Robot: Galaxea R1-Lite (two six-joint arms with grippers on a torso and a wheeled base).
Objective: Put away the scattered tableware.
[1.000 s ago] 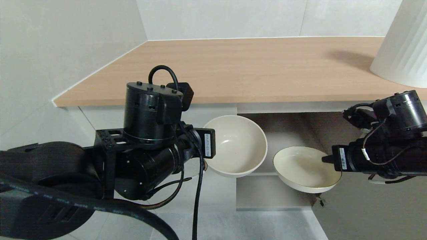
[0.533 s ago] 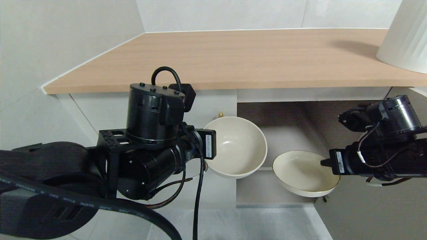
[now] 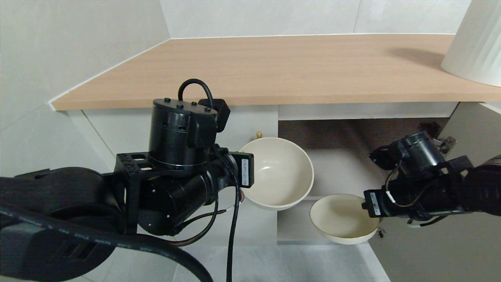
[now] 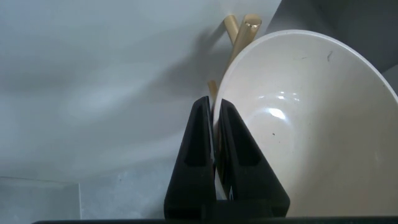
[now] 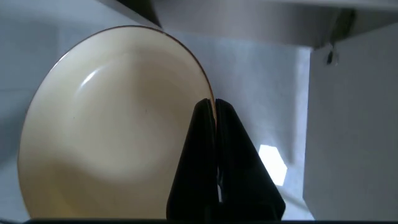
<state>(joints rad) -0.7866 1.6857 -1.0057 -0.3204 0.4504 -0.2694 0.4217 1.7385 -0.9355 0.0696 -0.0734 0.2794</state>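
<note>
The left gripper (image 4: 215, 106) was clamped on the rim of a deep cream bowl (image 3: 280, 172), held in the air before the closed cabinet door (image 3: 250, 121), near its brass knob (image 4: 249, 26). The right gripper (image 5: 215, 107) pinched the rim of a shallow cream plate (image 3: 338, 217), low at the mouth of the open cabinet (image 3: 344, 160), seemingly just above its floor. Both dishes hung below the wooden countertop (image 3: 274, 70).

No legible text or numbers
</note>
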